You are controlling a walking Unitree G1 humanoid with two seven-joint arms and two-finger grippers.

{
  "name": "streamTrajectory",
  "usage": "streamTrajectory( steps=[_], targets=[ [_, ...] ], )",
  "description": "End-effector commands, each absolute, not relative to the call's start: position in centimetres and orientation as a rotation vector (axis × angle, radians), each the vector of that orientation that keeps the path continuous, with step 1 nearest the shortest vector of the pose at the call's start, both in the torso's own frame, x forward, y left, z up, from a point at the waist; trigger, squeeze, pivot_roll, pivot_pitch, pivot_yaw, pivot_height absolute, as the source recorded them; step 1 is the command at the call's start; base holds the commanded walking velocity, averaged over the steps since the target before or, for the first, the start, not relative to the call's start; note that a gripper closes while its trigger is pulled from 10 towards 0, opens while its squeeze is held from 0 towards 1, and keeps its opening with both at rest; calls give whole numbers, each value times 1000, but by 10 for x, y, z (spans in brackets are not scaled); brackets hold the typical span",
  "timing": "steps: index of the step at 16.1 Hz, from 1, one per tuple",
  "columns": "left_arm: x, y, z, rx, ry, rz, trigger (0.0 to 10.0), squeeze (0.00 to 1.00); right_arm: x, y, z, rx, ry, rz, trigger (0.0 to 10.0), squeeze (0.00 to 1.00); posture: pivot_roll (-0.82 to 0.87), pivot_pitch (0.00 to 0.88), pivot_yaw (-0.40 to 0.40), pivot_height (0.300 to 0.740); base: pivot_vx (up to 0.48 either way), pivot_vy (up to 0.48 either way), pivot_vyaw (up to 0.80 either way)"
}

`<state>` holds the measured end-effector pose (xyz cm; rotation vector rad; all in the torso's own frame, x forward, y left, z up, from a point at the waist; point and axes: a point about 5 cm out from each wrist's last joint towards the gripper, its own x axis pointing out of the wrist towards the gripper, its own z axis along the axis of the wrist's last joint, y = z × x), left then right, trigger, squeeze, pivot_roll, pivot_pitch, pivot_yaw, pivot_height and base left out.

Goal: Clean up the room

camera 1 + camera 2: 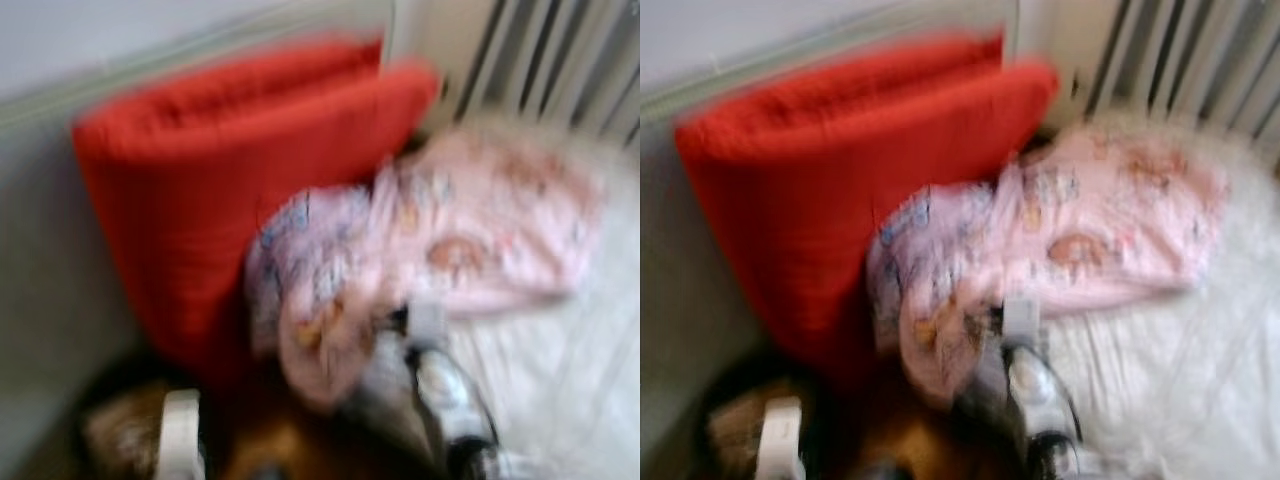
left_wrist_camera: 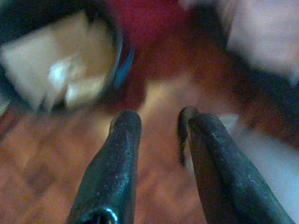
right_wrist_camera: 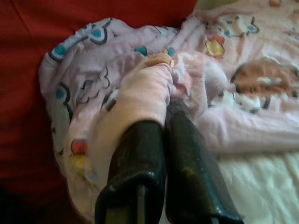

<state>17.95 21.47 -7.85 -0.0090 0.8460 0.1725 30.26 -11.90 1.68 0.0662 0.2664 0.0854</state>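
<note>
A pink blanket (image 1: 470,230) printed with cartoon animals lies crumpled on a white mattress (image 1: 570,380), one end bunched against a red folded cushion (image 1: 220,180). My right gripper (image 3: 163,114) is shut on a raised fold of the pink blanket (image 3: 140,88); its silver arm (image 1: 445,385) reaches up from the lower middle. My left gripper (image 2: 159,116) hangs open over the wooden floor (image 2: 42,163) with nothing between its fingers. The head views are blurred.
A dark round container (image 2: 117,51) holding pale things stands on the floor beside the left gripper. The red cushion leans against an upright grey panel (image 1: 40,260). White vertical bars (image 1: 560,60) rise behind the mattress.
</note>
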Motion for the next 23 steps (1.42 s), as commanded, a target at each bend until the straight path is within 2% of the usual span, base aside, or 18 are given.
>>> streamTrajectory(
  steps=[1,5,11,14,19,23],
  targets=[
    [192,218,-71,2,805,169,10000,0,302,-125,17,56,264,67,10000,0,13,57,-20,740,-285,0,0],
    [193,218,-71,4,804,167,10000,0,303,-129,19,41,241,27,10000,0,15,58,-20,740,-287,0,0],
    [192,218,-71,7,806,165,10000,0,305,-150,25,-4,192,-127,10000,0,10,62,-19,740,-285,0,0],
    [191,218,-72,12,811,161,10000,0,299,-135,14,-13,263,-12,10000,0,9,64,-20,740,-275,0,0],
    [190,218,-72,15,819,155,10000,0,296,-137,13,4,241,-56,10000,0,4,66,-20,740,0,0,0],
    [190,218,-73,22,823,144,10000,0,293,-121,12,9,239,81,10000,0,4,69,-22,740,0,0,0]
  ],
)
